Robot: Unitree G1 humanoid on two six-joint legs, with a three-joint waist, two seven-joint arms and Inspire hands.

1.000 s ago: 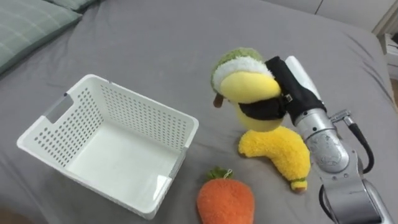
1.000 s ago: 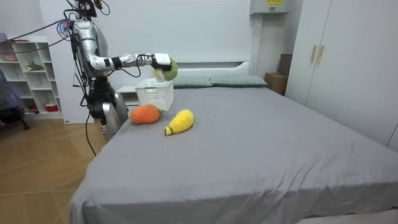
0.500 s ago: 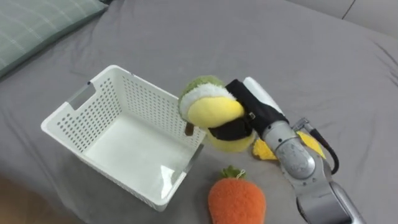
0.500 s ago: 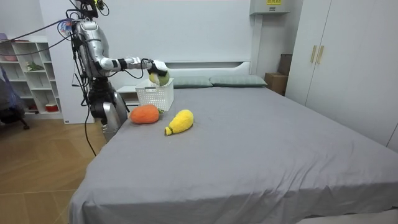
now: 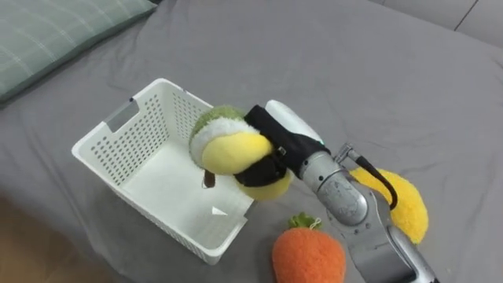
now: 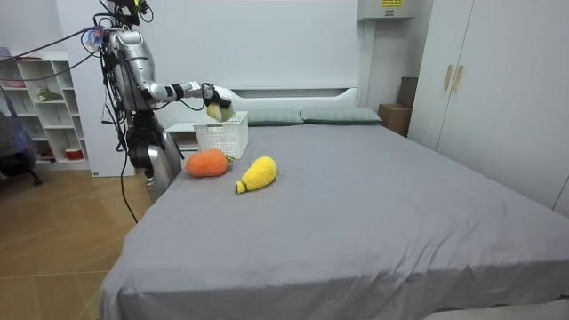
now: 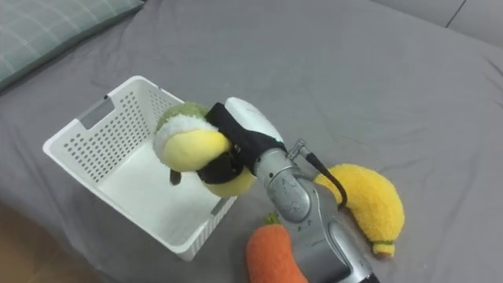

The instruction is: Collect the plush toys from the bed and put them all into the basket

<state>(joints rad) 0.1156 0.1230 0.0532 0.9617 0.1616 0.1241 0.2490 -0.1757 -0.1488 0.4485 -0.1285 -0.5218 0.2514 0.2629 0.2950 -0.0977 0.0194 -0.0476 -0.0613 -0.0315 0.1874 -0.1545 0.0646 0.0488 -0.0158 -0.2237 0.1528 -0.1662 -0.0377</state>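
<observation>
My right hand [image 5: 277, 137] [image 7: 240, 132] is shut on a yellow and green plush toy [image 5: 228, 151] [image 7: 192, 149] and holds it in the air over the near right part of the white perforated basket [image 5: 126, 149] [image 7: 94, 141]. The basket stands on the grey bed [image 5: 354, 71] and nothing lies on its visible floor. An orange plush carrot [image 5: 308, 253] [image 7: 271, 255] lies on the bed just right of the basket's near corner. A yellow plush banana [image 5: 405, 206] [image 7: 365, 203] lies beyond it, partly behind my right forearm. In the room view I stand at the bed's corner, my right hand [image 6: 212, 92] reaching over the basket [image 6: 220, 136].
A green checked pillow [image 5: 55, 31] lies at the bed's head, far left. The room view has white shelves [image 6: 36, 107] behind me, wardrobe doors [image 6: 498, 80] on its right, and a wide stretch of grey bed [image 6: 356, 204].
My right arm has carried the plush toy leftward, from above the banana to over the basket. The eye views have shifted with it.
</observation>
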